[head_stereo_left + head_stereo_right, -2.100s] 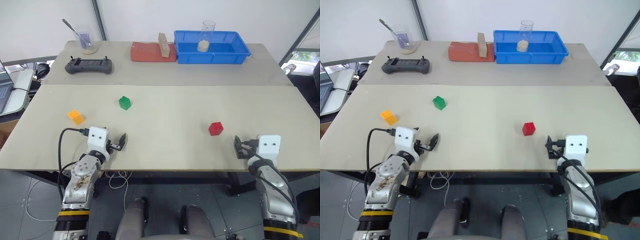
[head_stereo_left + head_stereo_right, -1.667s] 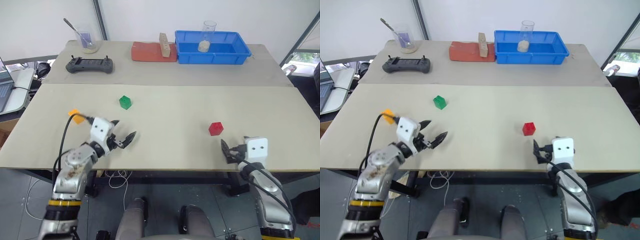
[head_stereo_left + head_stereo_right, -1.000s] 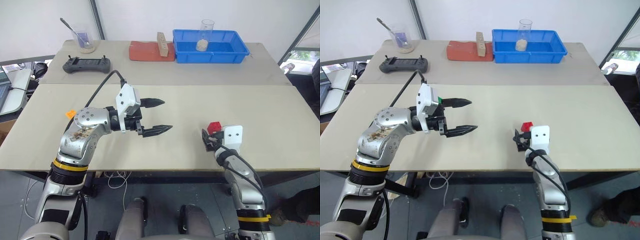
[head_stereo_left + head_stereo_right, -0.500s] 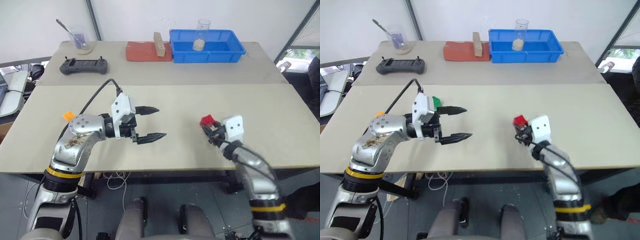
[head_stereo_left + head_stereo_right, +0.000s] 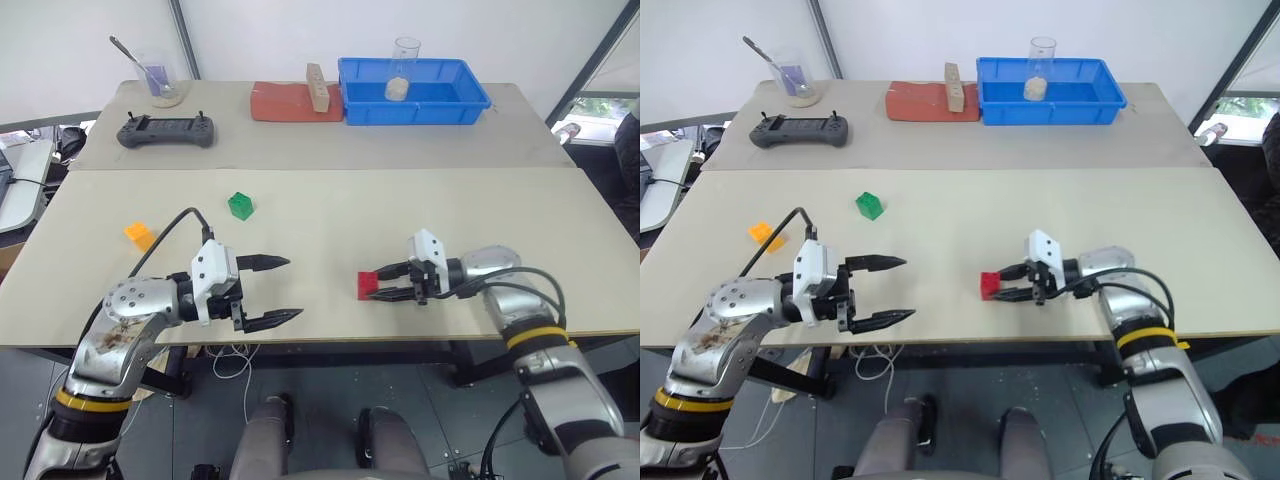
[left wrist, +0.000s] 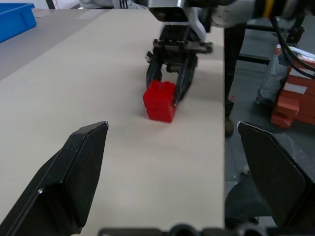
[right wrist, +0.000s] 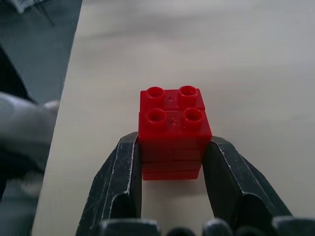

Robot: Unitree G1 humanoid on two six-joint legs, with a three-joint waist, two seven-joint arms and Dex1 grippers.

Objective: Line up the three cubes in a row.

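Gripping red cube: right tool | left tool wide | green cube apart

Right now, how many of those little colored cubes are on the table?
3. The red cube sits clamped in the right gripper near the table's front edge. The green cube lies mid-table on the left, and the orange cube lies further left, near the edge.

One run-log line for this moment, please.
right tool: shut on red cube, on table | left tool: open, holding nothing | green cube, orange cube: apart, not in row
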